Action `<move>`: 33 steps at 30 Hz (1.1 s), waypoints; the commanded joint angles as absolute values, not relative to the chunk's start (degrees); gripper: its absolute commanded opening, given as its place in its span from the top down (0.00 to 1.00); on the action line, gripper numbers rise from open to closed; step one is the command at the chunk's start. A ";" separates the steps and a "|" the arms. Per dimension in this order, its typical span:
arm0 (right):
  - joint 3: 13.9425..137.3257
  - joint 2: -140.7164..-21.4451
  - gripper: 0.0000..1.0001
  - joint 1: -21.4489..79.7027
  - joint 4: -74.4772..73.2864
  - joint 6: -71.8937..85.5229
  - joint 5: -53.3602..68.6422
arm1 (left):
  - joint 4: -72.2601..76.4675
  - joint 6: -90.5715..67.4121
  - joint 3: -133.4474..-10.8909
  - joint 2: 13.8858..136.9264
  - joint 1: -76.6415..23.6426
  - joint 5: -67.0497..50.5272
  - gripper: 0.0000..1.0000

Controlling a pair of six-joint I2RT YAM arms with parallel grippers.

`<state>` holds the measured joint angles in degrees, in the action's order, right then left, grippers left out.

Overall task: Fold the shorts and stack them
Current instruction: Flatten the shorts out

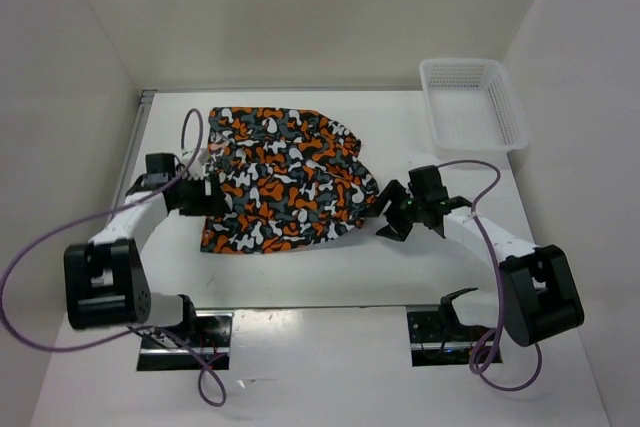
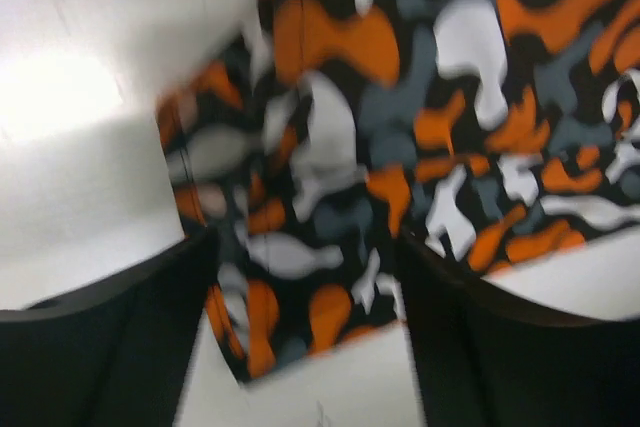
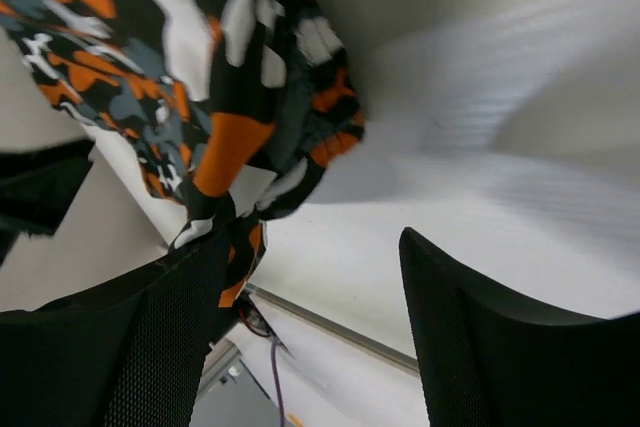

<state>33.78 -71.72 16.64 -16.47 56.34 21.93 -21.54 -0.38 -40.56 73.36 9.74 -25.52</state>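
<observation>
Soft, light, floppy shorts (image 1: pixel 280 182) will sag, so pinch their edge corners. The left claw (image 2: pixel 300 277) straddles their left edge, wide; the right claw (image 3: pixel 315 247), also wide, sits at their right edge.

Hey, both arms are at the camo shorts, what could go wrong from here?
The right gripper is open with the shorts beside only one finger; closing could miss the cloth. The left gripper straddles a rumpled edge and might pinch just one layer, skewing the fold.
</observation>
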 commanded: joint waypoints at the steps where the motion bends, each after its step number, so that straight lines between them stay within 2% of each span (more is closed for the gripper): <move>1: 38.41 -72.59 0.26 16.96 -12.30 54.59 22.50 | -12.76 0.00 -46.75 83.47 6.69 -25.49 0.16; 4: 39.02 -73.65 0.26 16.96 -11.78 54.58 22.50 | -11.43 0.00 -49.83 90.78 5.02 -25.49 0.12; 5: 39.02 -73.65 0.23 16.96 -11.26 55.19 23.11 | -10.38 0.00 -49.83 92.71 4.49 -25.49 0.12; 7: 38.33 -73.65 0.20 17.48 -10.55 55.89 23.12 | -9.85 0.00 -49.83 93.33 3.69 -26.28 0.18; 9: 37.71 -73.65 0.20 17.49 -10.02 56.42 23.72 | -9.84 0.00 -49.83 92.82 3.16 -26.80 0.29; 10: 37.71 -73.65 0.20 17.49 -10.02 56.43 23.73 | -9.84 0.00 -49.83 92.81 3.16 -26.81 0.44; 12: 37.71 -73.65 0.23 17.49 -10.02 56.43 24.25 | -12.03 0.00 -50.70 91.50 3.16 -26.81 0.67; 13: 37.71 -73.04 0.25 17.49 -10.02 56.43 24.26 | -13.00 0.00 -52.10 90.62 3.16 -26.81 0.92; 14: 37.71 -73.04 0.26 17.49 -10.63 56.43 24.26 | -15.44 0.00 -52.99 90.09 3.69 -28.02 1.00; 22: 38.68 -68.02 0.28 17.49 -12.93 57.57 21.53 | -26.79 0.00 -61.16 75.09 9.83 -32.16 1.00; 29: 39.01 -78.47 0.28 20.12 -8.44 57.57 23.03 | -28.39 0.00 -62.75 69.35 13.36 -36.12 1.00; 33: 40.42 -83.92 0.31 24.51 -6.42 57.04 23.03 | -28.39 0.00 -62.14 69.35 13.36 -36.12 1.00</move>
